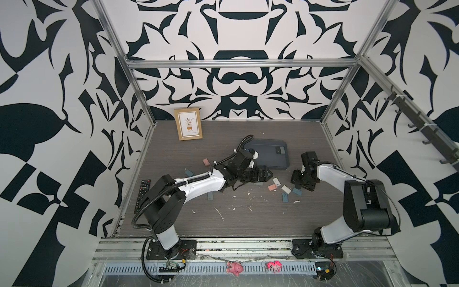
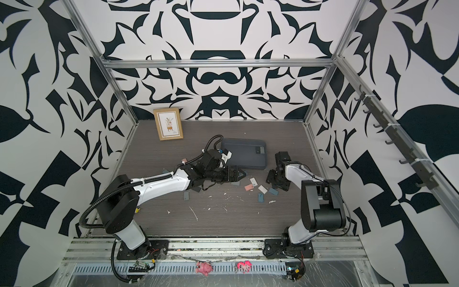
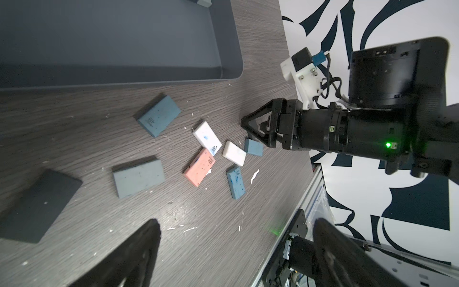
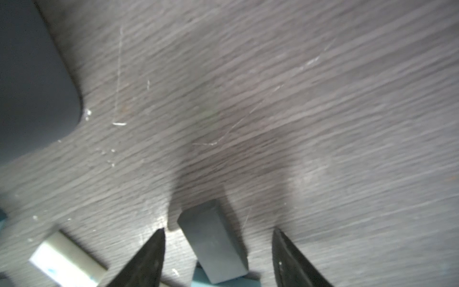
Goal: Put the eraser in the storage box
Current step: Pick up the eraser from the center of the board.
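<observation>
My right end effector (image 4: 219,231) is spread astride the dark grey eraser (image 4: 211,246), touching neither side; closing off-centre could tip it or knock it sideways.

Both top views hang high above the six o'clock edge of the table (image 1: 248,218), looking steeply down toward the back wall at twelve o'clock. Set just sideways of each other, they share the whole enclosure and both arms. The left wrist view rides close over the table, facing about three o'clock across the scattered erasers (image 3: 200,166) to the right gripper (image 3: 248,129) and a corner of the storage box (image 3: 231,49). The right wrist view sits very low and blurred, seemingly facing one o'clock; it shares a box corner with every other view.
</observation>
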You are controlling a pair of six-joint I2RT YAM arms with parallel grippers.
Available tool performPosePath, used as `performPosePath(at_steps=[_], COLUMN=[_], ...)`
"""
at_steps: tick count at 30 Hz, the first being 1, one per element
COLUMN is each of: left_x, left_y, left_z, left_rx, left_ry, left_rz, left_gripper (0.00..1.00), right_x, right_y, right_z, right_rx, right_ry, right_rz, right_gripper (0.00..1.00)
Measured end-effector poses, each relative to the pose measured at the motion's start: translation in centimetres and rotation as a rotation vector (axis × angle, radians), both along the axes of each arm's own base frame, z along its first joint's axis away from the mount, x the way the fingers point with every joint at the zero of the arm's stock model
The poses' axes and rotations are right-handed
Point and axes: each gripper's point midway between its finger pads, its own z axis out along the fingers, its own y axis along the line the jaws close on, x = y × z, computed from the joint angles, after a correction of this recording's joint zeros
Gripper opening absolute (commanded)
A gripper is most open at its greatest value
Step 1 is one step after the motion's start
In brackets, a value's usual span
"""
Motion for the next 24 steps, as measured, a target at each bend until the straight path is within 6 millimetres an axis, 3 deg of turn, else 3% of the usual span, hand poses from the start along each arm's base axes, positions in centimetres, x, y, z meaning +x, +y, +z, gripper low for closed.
performPosePath(at_steps=[11,24], left_x=[-0.1,-0.6], left_y=[0.0,0.7], left_z=[0.0,0.0], left_rx=[-0.011,-0.014], left_ry=[0.001,-0.001], left_rz=[0.000,0.001], left_gripper=[0.99,0.99], right_x=[-0.9,0.1], right_y=[0.8,1.2], right_z=[-0.3,-0.3], right_rx=[-0.067,-0.074], right_ry=[0.035,0.074], right_rz=[0.053,0.064], right_gripper=[0.52,0.49])
